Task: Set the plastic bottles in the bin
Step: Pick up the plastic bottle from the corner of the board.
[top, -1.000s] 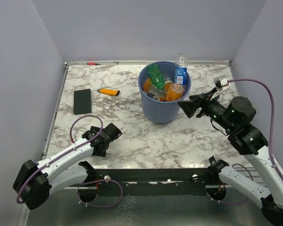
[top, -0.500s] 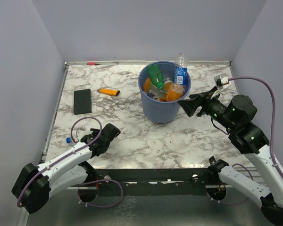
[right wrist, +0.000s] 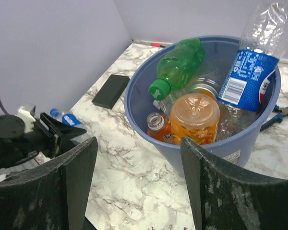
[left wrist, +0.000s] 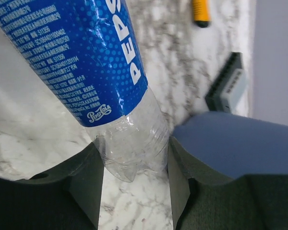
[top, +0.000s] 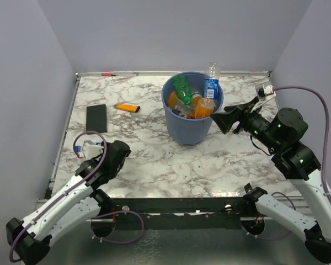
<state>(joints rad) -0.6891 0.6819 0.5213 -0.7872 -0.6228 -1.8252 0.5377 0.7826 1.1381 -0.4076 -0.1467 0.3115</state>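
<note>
Where the left gripper (left wrist: 132, 160) sits at the lower left of the top view, its jaws clamp the base of a blue-labelled bottle (left wrist: 96, 62) (Pepsi lettering shows). At mid-right the right gripper (top: 219, 122) gapes empty beside the bin (top: 190, 132), upper centre, which holds a green bottle (top: 182, 87) and an orange bottle (top: 204, 107).

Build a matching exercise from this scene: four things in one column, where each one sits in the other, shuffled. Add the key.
Things
1. clear Pepsi bottle
2. green bottle
3. orange utility knife
4. black rectangle

Places
A. inside the bin
B. flat on the table, near its left edge
C. gripped by the left gripper
D. on the table, between thing 4 and the bin

Pairs: 1-C, 2-A, 3-D, 4-B
</note>
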